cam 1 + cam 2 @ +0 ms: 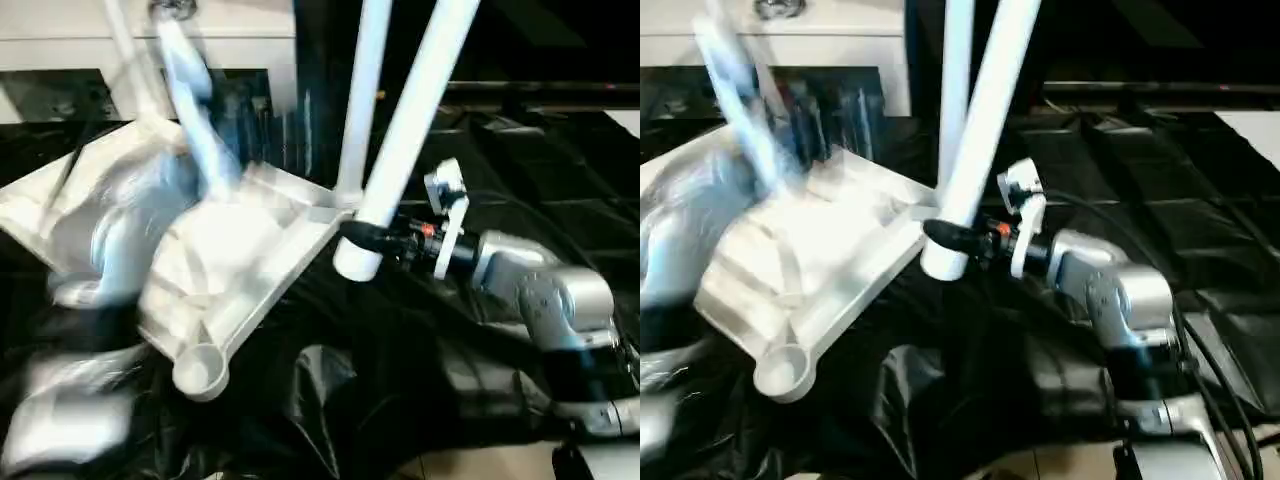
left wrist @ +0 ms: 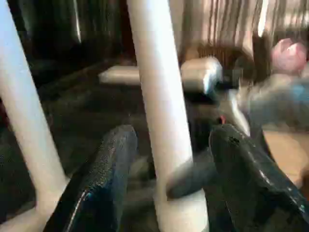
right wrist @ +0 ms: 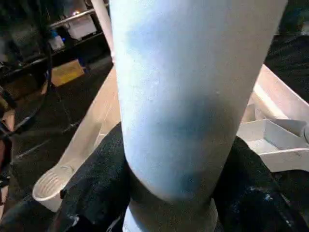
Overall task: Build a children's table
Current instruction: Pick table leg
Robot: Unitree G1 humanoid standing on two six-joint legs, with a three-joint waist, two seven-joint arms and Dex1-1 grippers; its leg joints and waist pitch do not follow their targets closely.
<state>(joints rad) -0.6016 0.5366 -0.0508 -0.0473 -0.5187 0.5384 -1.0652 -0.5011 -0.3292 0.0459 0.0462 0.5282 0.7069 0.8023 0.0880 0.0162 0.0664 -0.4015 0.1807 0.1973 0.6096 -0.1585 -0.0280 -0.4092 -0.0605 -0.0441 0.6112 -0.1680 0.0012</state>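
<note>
Right gripper clamped on loose leg near its thick end; left gripper fingers apart, short of it; leg could swing, miss tabletop socket.

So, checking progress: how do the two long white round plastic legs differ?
The nearer leg leans, its lower end free, clamped in the right hand; the farther leg stands more upright, seated in the white ribbed tabletop's corner. Both are white round tubes.
</note>
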